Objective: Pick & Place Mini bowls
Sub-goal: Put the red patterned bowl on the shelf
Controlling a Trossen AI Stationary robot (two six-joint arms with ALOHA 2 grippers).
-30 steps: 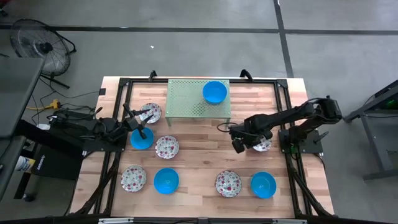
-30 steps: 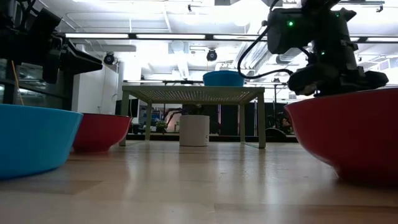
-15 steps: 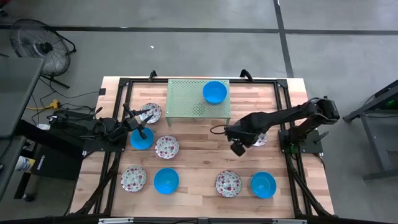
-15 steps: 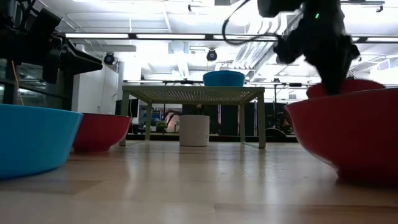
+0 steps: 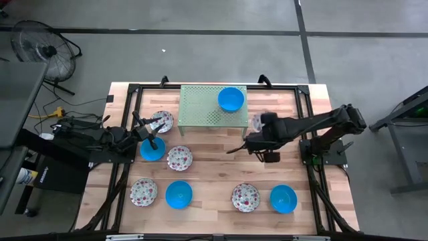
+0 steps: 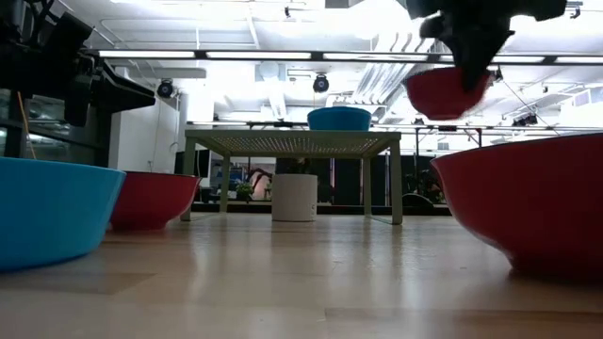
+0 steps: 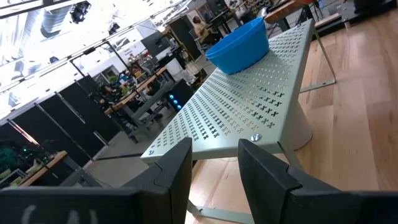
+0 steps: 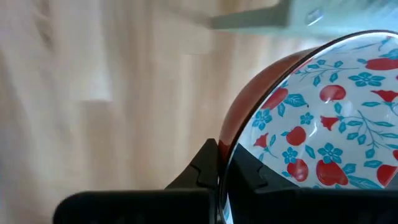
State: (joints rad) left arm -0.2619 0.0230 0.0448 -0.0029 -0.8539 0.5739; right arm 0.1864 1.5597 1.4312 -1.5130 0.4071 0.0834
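My right gripper [image 5: 262, 125] is shut on a white floral mini bowl [image 5: 256, 121] with a red outside [image 6: 446, 92]. It holds the bowl in the air beside the right end of the pale green rack [image 5: 212, 106]. A blue mini bowl [image 5: 231, 99] rests by its base on the rack top. Several more blue and floral mini bowls sit on the table. My left gripper [image 5: 150, 134] waits open at the table's left, over a blue bowl [image 5: 152, 148], with nothing between its fingers [image 7: 180, 171]. My right gripper pinches the floral bowl's rim [image 8: 225, 154]. One finger [image 8: 205, 165] is on the red outer wall and the other [image 8: 250, 169] is inside on the floral face. The fingers come from above, slanting down. The bowl hangs below them, mouth up, clear of the table.
Floral bowls [image 5: 161, 121], [image 5: 179, 158], [image 5: 143, 192] and a blue bowl [image 5: 178, 194] fill the table's left half. A floral bowl [image 5: 245, 197] and a blue one [image 5: 283, 198] sit near the front right. Bare wood [image 5: 221, 161] lies mid-table.
My right gripper has risen with the floral bowl and rolled its wrist. It has carried the bowl off the table's right side toward the far edge and the rack's right end. The bowl, on the table a second ago, now hangs lifted clear.
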